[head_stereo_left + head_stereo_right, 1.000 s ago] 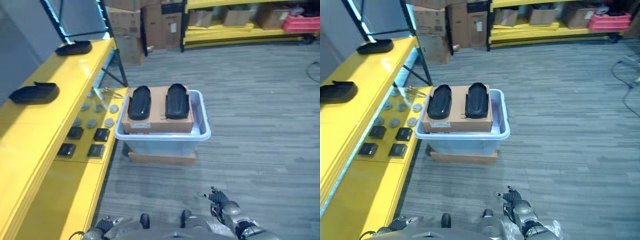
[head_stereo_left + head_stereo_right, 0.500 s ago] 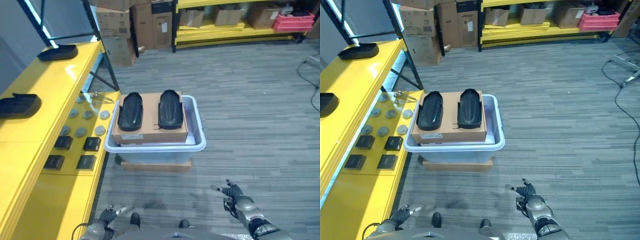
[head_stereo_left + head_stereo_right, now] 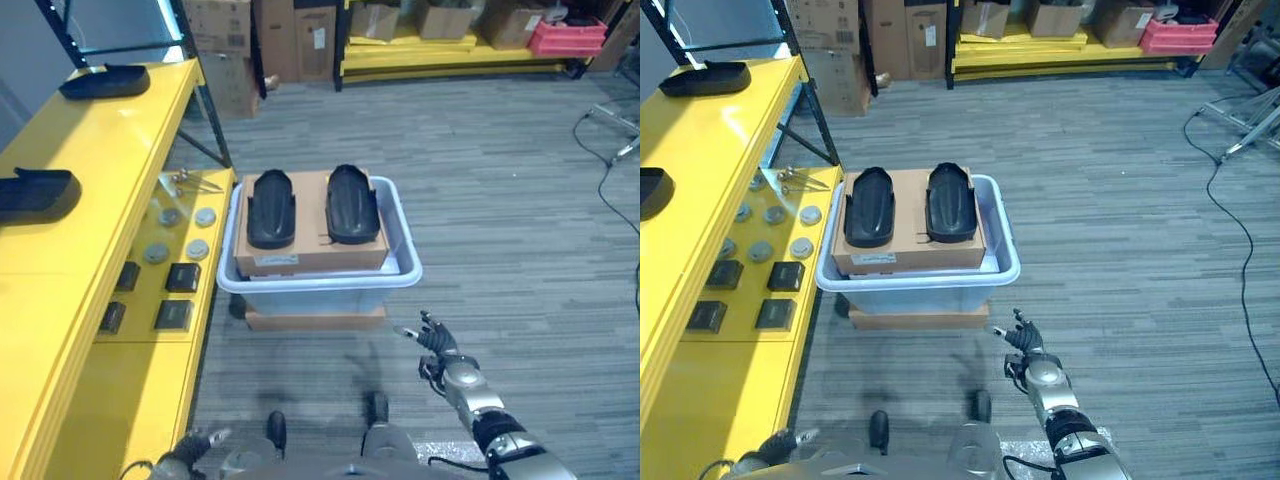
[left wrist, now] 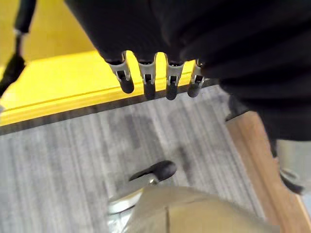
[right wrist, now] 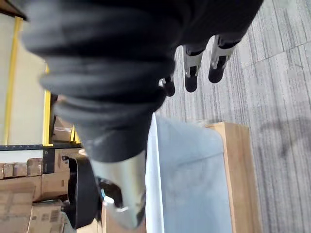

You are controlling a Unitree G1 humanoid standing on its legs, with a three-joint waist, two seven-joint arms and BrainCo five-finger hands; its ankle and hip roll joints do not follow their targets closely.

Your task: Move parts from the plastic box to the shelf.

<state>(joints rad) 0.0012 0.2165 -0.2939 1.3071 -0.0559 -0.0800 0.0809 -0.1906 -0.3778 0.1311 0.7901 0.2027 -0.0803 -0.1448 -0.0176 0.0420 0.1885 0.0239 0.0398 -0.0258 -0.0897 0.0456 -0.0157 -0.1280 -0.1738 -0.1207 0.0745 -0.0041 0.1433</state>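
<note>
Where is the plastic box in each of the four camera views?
Left eye view: plastic box at centre, beside the yellow shelf.
Right eye view: centre-left.
Right wrist view: its pale wall past the right hand.
Left wrist view: I cannot make it out.
Shared landmark: the wooden board under the box.

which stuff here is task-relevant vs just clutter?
Job: plastic box; two black parts on the cardboard box inside it; yellow shelf; right hand, open.

Lying about: round discs, small black blocks, far cardboard boxes, red crate.
</note>
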